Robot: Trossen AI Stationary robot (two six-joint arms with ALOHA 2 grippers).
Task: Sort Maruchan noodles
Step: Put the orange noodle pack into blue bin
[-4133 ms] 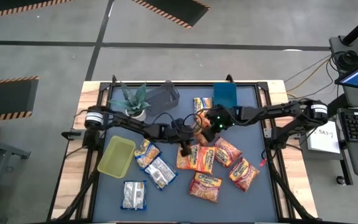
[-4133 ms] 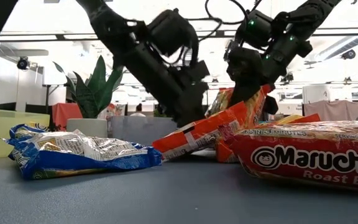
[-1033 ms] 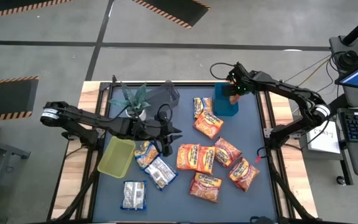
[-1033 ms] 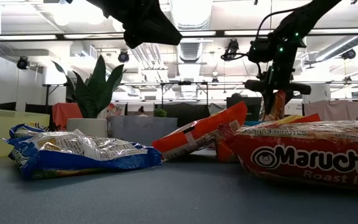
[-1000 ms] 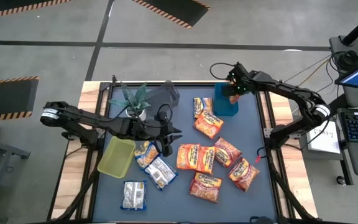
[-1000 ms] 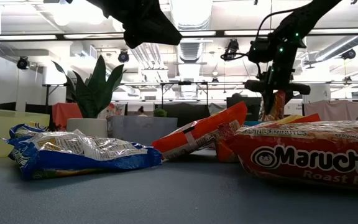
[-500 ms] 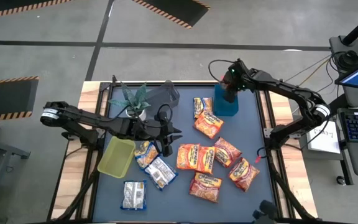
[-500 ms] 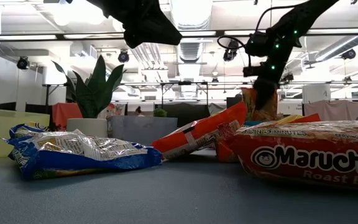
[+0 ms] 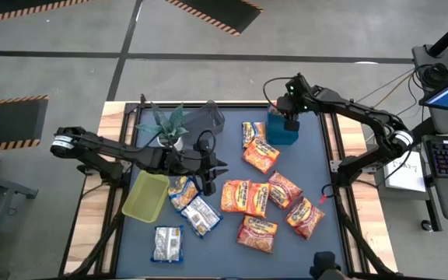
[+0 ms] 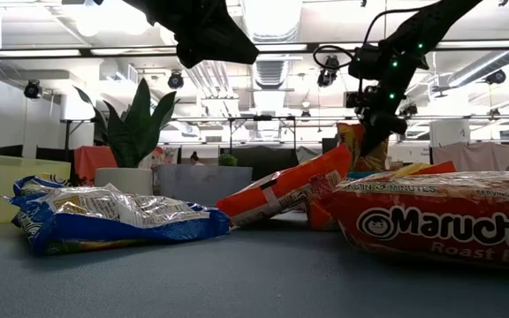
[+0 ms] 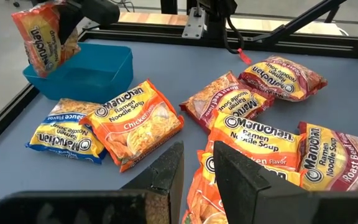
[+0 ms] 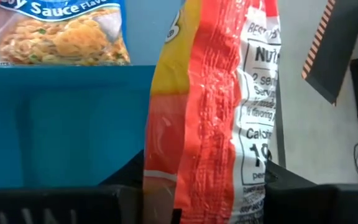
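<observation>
Over blue bin (image 9: 282,132), right gripper (image 9: 290,118), orange packet (image 11: 44,38)

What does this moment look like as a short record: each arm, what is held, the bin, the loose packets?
right gripper: over the blue bin, shut on an orange Maruchan packet
left gripper: idle at table centre, fingers holding nothing
blue bin: no packet visible inside
loose packets: scattered on the table
yellow bin: empty

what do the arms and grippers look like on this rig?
Two slim black jointed arms with silver caps at the outer joints. Black cables loop loose along both. The right arm has green lights near its wrist. The left gripper has two flat matte black fingers; the right gripper is black too.
</observation>
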